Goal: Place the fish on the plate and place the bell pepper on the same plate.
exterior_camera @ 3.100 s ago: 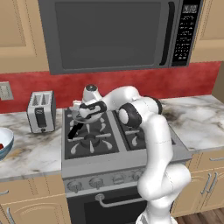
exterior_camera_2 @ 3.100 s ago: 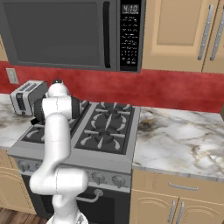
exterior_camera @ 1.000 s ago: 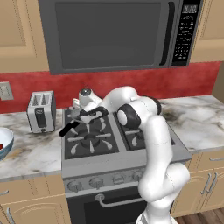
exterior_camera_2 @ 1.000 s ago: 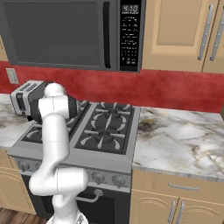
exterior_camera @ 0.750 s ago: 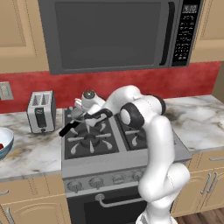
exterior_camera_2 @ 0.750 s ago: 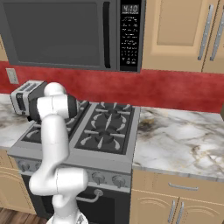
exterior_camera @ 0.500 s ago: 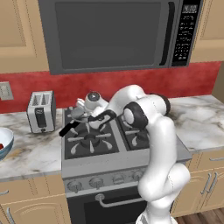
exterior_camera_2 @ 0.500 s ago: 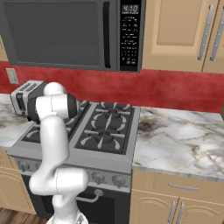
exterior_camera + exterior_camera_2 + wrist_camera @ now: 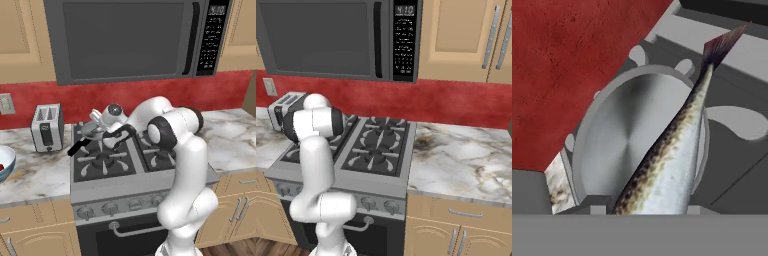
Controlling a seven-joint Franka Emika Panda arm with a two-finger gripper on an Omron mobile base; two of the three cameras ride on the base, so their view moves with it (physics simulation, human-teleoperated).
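Note:
The fish (image 9: 672, 150), slender, speckled grey with a dark tail, runs close before the hand camera from the bottom edge up to the right, across the grey frying pan (image 9: 619, 145). My fingertips are hidden there, so I cannot tell whether they grip it. In the left base view my gripper (image 9: 106, 136) hangs low over the pan (image 9: 91, 130) on the stove's back left burner. A blue-tinted bowl (image 9: 5, 159) at the far left edge holds something red (image 9: 2, 167), too small to name. The plate is out of view.
A silver toaster (image 9: 46, 127) stands on the marble counter left of the stove (image 9: 105, 165). The pan's black handle (image 9: 77, 147) sticks out to the front left. The microwave (image 9: 130, 37) hangs overhead, and the red wall is close behind the pan.
Over the last second the arm's upper joints have shifted slightly to the right while the hand stays low over the pan. The pan and its handle shifted slightly earlier on.

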